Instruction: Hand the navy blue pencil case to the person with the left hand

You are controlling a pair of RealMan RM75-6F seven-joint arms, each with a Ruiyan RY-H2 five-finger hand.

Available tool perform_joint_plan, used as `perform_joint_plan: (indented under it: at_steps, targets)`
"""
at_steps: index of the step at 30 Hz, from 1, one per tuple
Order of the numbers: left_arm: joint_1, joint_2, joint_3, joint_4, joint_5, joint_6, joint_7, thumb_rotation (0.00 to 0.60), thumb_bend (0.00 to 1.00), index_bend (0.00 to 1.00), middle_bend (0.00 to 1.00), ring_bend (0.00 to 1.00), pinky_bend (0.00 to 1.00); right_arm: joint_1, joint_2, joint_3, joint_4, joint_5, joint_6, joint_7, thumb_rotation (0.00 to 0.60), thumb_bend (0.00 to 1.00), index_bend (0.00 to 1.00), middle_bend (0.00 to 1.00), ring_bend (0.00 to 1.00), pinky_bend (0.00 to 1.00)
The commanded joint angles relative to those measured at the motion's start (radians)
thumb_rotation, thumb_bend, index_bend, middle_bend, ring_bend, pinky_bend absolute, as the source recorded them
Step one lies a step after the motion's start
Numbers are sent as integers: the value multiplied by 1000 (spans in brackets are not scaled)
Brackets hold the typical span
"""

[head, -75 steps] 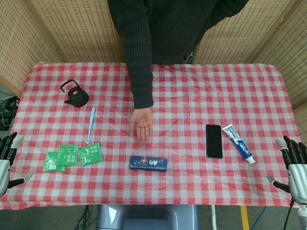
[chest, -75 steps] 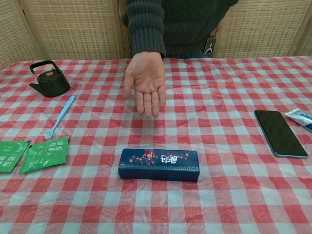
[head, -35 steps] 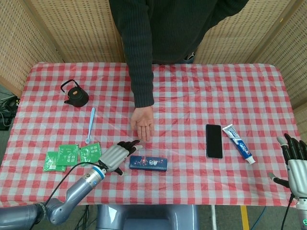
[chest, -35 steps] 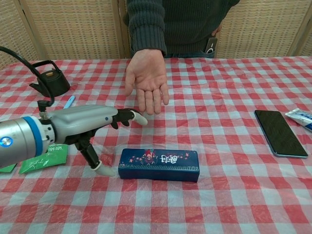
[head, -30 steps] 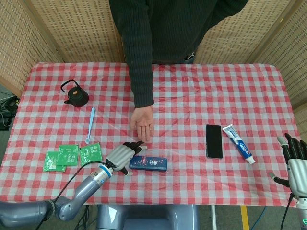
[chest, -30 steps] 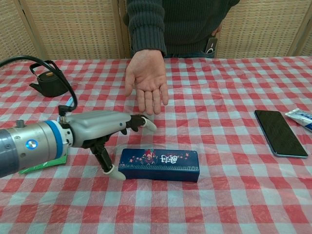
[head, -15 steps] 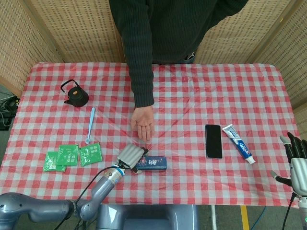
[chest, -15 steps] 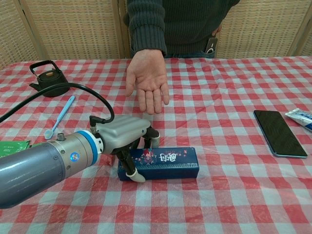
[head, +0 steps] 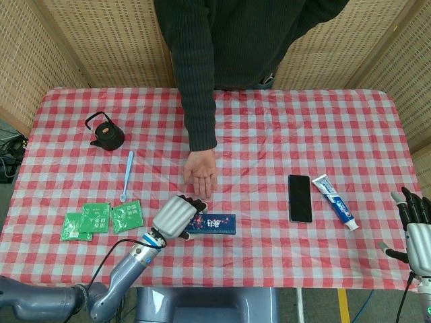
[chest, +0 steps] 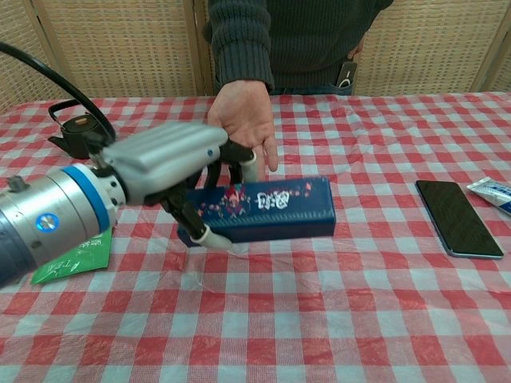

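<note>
My left hand (head: pixel 175 217) (chest: pixel 172 171) grips the left end of the navy blue pencil case (head: pixel 214 225) (chest: pixel 275 209), a long box with a floral print and white lettering. The case hangs above the checked tablecloth, level and sticking out to the right of the hand. The person's open palm (head: pixel 201 173) (chest: pixel 243 116) waits just beyond the case, facing up. My right hand (head: pixel 417 232) stays at the table's right edge with fingers apart and nothing in it.
Green sachets (head: pixel 101 218) (chest: pixel 70 255), a blue spoon (head: pixel 126 175) and a black teapot (head: pixel 106 132) (chest: pixel 78 132) lie to the left. A black phone (head: pixel 300 198) (chest: pixel 457 217) and a toothpaste tube (head: pixel 335 202) lie to the right.
My left hand closed around the case and lifted it off the table toward the person's palm. The right hand has not moved.
</note>
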Motion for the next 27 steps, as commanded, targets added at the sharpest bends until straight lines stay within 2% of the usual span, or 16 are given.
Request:
perform_joint_plan:
  at_steps: [1, 4, 7, 10, 17, 19, 20, 22, 23, 24, 27]
  targets:
    - [10, 65, -39, -66, 19, 42, -14, 600, 84, 642, 501, 569, 593, 0, 0, -1, -2, -1, 0, -2, 600, 0, 73, 0, 0, 0]
    - [2, 94, -86, -88, -8, 52, 3, 600, 84, 644, 502, 568, 593, 0, 0, -1, -3, 0, -1, -2, 600, 0, 73, 0, 0, 0]
    - [-21, 117, -147, -79, -83, 39, 41, 600, 84, 645, 502, 568, 593, 2, 2, 0, -2, 5, -6, 2, 600, 0, 73, 0, 0, 0]
    - [-44, 118, -179, -47, -149, 16, 67, 600, 84, 645, 503, 569, 593, 3, 3, 0, -2, 7, -9, 4, 600, 0, 73, 0, 0, 0]
    - [-81, 88, -200, 15, -244, -16, 75, 600, 79, 630, 498, 568, 589, 4, 7, 3, -1, 15, -13, 12, 600, 0, 74, 0, 0, 0]
    - [-86, 85, -200, 21, -252, -19, 71, 600, 58, 587, 454, 529, 554, 4, 8, 3, -1, 17, -13, 15, 600, 0, 75, 0, 0, 0]
    - [-88, 86, -197, 21, -254, -20, 69, 600, 34, 515, 377, 455, 486, 3, 9, 4, -1, 18, -13, 17, 600, 0, 76, 0, 0, 0]
    - [-88, 91, -191, 11, -253, -21, 59, 600, 5, 291, 167, 225, 287, 4, 10, 4, 0, 20, -15, 20, 600, 0, 77, 0, 0, 0]
    - [-87, 95, -190, 2, -251, -18, 53, 600, 0, 143, 61, 98, 152, 4, 11, 5, 0, 21, -16, 22, 600, 0, 77, 0, 0, 0]
    - [-85, 98, -191, -9, -247, -13, 44, 600, 0, 46, 6, 20, 57, 4, 12, 4, 0, 21, -16, 22, 600, 0, 78, 0, 0, 0]
    - [-71, 126, -199, -70, -199, 31, 12, 600, 0, 0, 0, 0, 0, 3, 13, 3, -2, 18, -14, 25, 600, 0, 78, 0, 0, 0]
